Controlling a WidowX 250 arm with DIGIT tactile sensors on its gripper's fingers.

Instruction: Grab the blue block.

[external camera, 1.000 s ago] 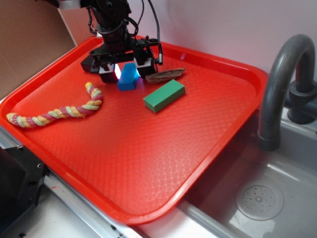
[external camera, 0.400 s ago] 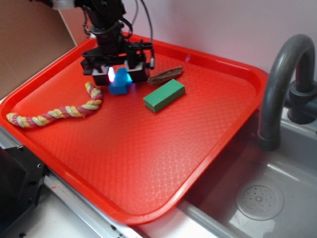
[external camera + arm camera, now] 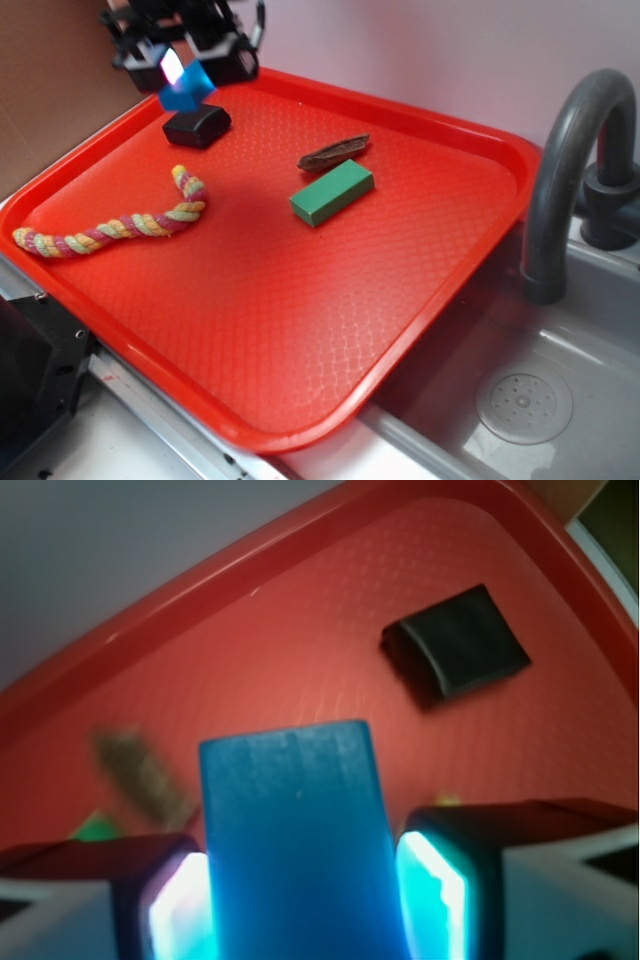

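Observation:
My gripper (image 3: 185,62) is shut on the blue block (image 3: 184,90) and holds it in the air above the far left corner of the red tray (image 3: 470,260). In the wrist view the blue block (image 3: 295,840) stands upright between my two lit fingers (image 3: 435,885), with the tray well below. The black rounded box (image 3: 197,125) lies on the tray right under the block and also shows in the wrist view (image 3: 458,643).
A green rectangular block (image 3: 332,192) and a brown flat piece (image 3: 334,152) lie mid-tray. A multicoloured rope (image 3: 120,225) lies at the left. A grey faucet (image 3: 570,170) and sink (image 3: 525,400) stand to the right. A wall rises behind the tray.
My gripper closed on the blue block, lifted it off the tray and carried it up and to the left. The black box, hidden before, is now uncovered.

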